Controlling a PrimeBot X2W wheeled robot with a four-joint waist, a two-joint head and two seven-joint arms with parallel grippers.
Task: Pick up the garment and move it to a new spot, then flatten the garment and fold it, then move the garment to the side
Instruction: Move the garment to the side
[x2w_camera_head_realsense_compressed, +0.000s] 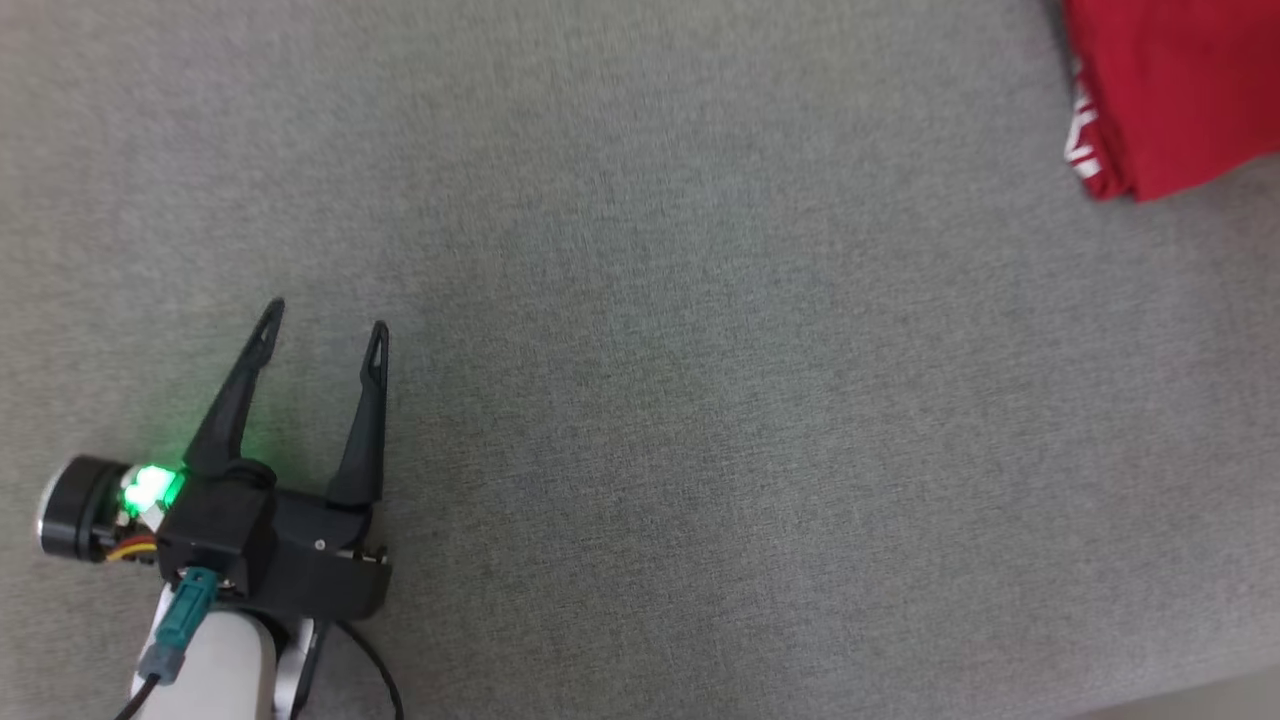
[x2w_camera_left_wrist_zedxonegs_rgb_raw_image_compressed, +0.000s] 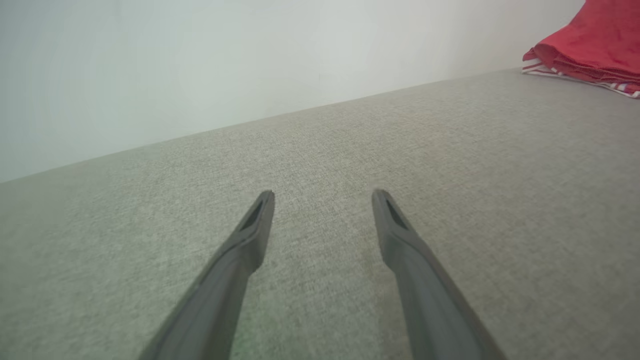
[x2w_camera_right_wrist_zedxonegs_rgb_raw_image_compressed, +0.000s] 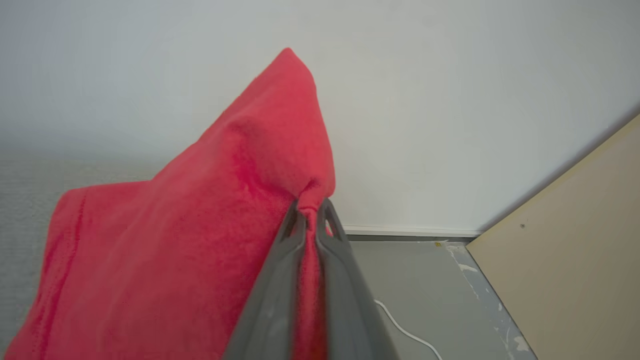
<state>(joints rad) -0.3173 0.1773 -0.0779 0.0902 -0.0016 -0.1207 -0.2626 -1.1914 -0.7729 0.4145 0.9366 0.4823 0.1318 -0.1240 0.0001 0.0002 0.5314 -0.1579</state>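
- Garment (x2w_camera_head_realsense_compressed: 1170, 90): red, w/ white stripes at one edge. It is seen at the far right of the grey surface (x2w_camera_head_realsense_compressed: 700, 400), well apart from the left gripper (x2w_camera_head_realsense_compressed: 326, 317).
- Right gripper (x2w_camera_right_wrist_zedxonegs_rgb_raw_image_compressed: 311, 210): the jaws are closed to a thin slit on a pinch of the red cloth. The fabric is bunched at the tips and a peak is raised beyond them. An edge is prob. gripped so the whole piece can be shifted in one pull.
- Left gripper: the fingers are spread wide w/ nothing between them. It is held low over bare surface and pointed toward the wall (x2w_camera_left_wrist_zedxonegs_rgb_raw_image_compressed: 200, 65). It is prob. parked there so the cloth isn't snagged while the other arm works.
- Stage: stacked layers are seen at the garment's edge in the left wrist view, so it is judged folded and the move to the side is judged under way. This is not certain, as only a corner is shown.
- Around: in the right wrist view, a grey floor (x2w_camera_right_wrist_zedxonegs_rgb_raw_image_compressed: 425, 280) is seen below, w/ a thin white cable (x2w_camera_right_wrist_zedxonegs_rgb_raw_image_compressed: 405, 330) on it and a beige board (x2w_camera_right_wrist_zedxonegs_rgb_raw_image_compressed: 575, 240) at the right.
- In the way: no obstacle is seen on the surface near the garment. The surface's edge is judged close, so an overhang or slip-off is the main risk.
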